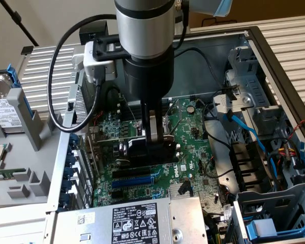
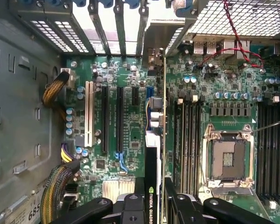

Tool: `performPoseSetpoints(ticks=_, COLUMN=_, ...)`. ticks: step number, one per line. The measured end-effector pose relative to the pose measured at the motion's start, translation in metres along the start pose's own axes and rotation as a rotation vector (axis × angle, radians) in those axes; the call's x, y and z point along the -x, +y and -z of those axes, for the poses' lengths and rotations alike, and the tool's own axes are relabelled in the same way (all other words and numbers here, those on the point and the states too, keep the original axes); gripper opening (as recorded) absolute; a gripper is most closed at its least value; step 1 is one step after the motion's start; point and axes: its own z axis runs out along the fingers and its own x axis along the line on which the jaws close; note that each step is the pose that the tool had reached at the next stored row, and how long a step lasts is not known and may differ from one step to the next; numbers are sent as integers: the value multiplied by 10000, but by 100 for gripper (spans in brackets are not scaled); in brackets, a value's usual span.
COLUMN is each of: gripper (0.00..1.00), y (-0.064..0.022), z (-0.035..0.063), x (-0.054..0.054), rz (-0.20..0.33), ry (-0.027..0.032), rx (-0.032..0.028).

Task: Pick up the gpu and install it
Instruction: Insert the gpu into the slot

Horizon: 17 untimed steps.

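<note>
The gpu (image 2: pixel 151 163) has a black cover with a little green mark and white letters. The claw (image 2: pixel 155 189) is black. The motherboard (image 2: pixel 130 60) is green with tiny silver dots. It has black slots (image 2: pixel 105 116), one white slot (image 2: pixel 88 112) and a blue slot (image 1: pixel 132 180). The arm (image 1: pixel 145 25) is shiny silver and black. Some wires (image 2: pixel 233 32) are red. A wire bundle (image 2: pixel 56 88) is striped yellow and black. The power supply (image 1: pixel 91 218) is silver with a black sticker (image 1: pixel 137 223). Some cables (image 1: pixel 249 132) are blue.
</note>
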Motion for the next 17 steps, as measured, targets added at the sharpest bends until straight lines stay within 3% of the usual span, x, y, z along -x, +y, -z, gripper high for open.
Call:
performPoseSetpoints(ticks=4, gripper=27, y=47, z=-24, x=-11, rz=-29, ry=-5, rx=1)
performPoseSetpoints(ticks=17, gripper=27, y=78, z=-81, x=-33, rz=-71, ry=-10, rx=11)
